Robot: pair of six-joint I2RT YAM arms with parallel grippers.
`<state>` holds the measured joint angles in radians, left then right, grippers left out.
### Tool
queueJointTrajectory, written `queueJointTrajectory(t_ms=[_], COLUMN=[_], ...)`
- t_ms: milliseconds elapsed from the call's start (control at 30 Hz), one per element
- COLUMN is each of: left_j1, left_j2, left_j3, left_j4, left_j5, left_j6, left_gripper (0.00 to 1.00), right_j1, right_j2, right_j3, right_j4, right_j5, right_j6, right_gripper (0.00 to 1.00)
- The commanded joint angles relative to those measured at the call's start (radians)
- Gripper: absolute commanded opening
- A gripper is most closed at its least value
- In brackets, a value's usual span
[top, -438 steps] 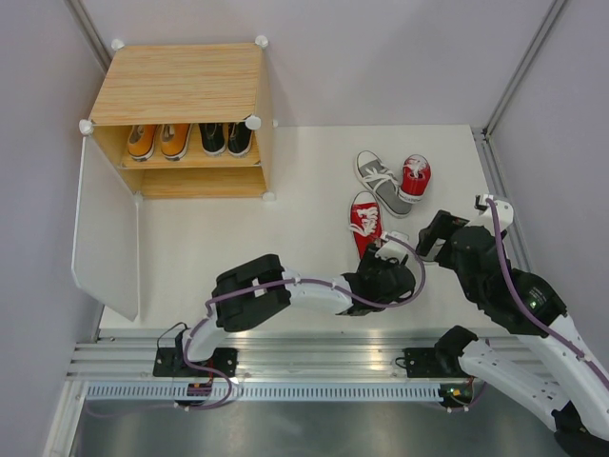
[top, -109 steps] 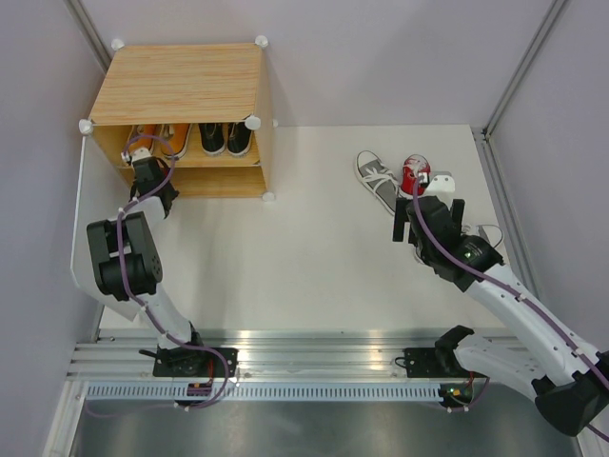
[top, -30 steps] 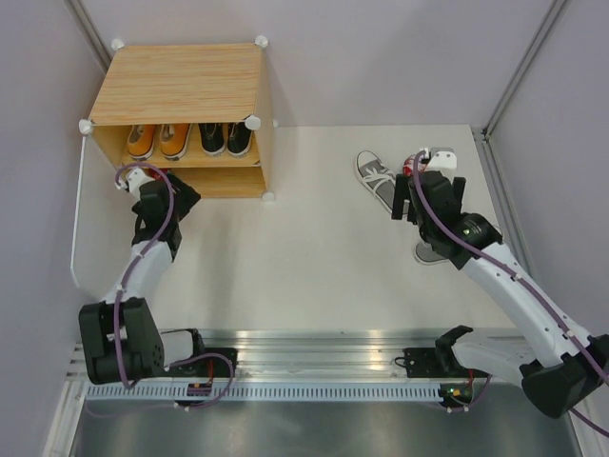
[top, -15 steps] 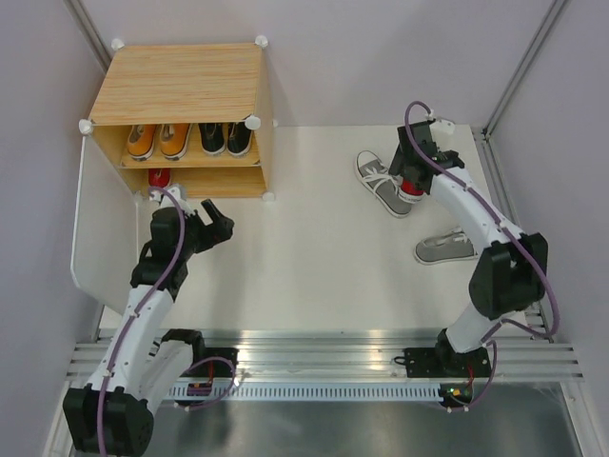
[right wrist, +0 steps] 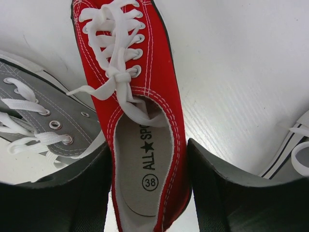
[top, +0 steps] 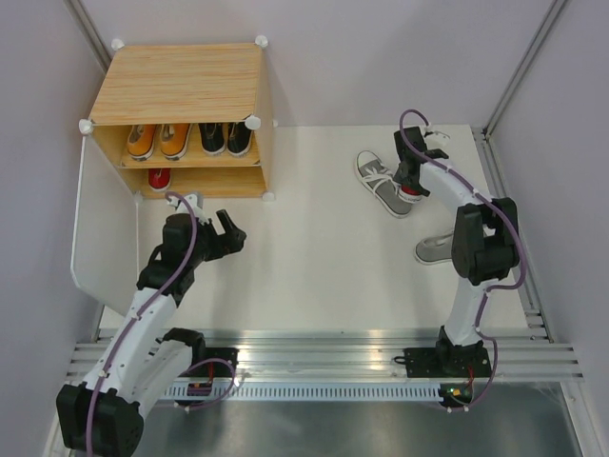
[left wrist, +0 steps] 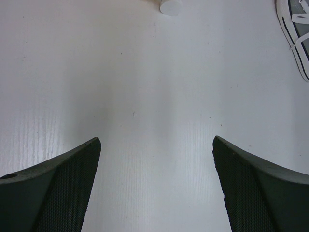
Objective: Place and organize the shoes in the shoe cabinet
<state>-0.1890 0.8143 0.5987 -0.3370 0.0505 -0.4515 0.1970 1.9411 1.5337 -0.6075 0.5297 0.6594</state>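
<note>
The shoe cabinet [top: 181, 81] stands at the back left with its white door [top: 105, 228] swung open. An orange pair [top: 157, 141] and a black pair [top: 225, 138] sit on its upper shelf, and one red shoe [top: 159, 178] on the lower level. My right gripper [top: 411, 183] [right wrist: 149, 145] is shut on the heel of the other red shoe [right wrist: 159, 72], its fingers pressed against both sides. A grey shoe [top: 379, 181] [right wrist: 34, 111] lies touching it on the left. My left gripper [top: 228, 233] [left wrist: 155, 142] is open over bare table, with nothing between its fingers.
A second grey shoe [top: 440, 249] stands upright near the right edge of the table, its sole and lace showing in the right wrist view [right wrist: 294, 154]. The cabinet's white corner ball [left wrist: 170, 6] is ahead of the left gripper. Metal frame posts stand at the back corners.
My right gripper reached over the red shoe and closed on its heel. My left arm drew back from the cabinet toward the middle, leaving a red shoe on the lower level.
</note>
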Motion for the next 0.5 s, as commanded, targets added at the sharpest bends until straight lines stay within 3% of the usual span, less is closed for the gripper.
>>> queueJointTrajectory(t_ms=[0,33,67,133,467], left_j1=[-0.010,-0.012,-0.013,-0.013,-0.013], left_j2=[-0.014,-0.009,-0.006,0.000,0.014], left_j3=[-0.004,-0.004,-0.002,0.000,0.001], left_j4=[0.021,0.024,0.024,0.026,0.026], left_j5=[-0.023,-0.024,-0.020,-0.021,-0.029], left_j6=[0.011,0.007,0.007,0.008,0.008], left_gripper=[0.99,0.99,0.99,0.99,0.99], right_j1=[-0.014,-0.016,-0.016,-0.016,-0.014], right_j2=[-0.044,-0.053,-0.063,-0.093,-0.261], right_j3=[-0.047,-0.053,-0.060,-0.078,-0.086], right_j4=[0.090,0.094,0.095,0.110,0.176], right_j5=[-0.010,-0.007,-0.005,-0.004,-0.011], right_j6=[-0.012,-0.021,-0.035,-0.053,-0.204], right_gripper=[0.40,0.33,0.17,0.01,0.00])
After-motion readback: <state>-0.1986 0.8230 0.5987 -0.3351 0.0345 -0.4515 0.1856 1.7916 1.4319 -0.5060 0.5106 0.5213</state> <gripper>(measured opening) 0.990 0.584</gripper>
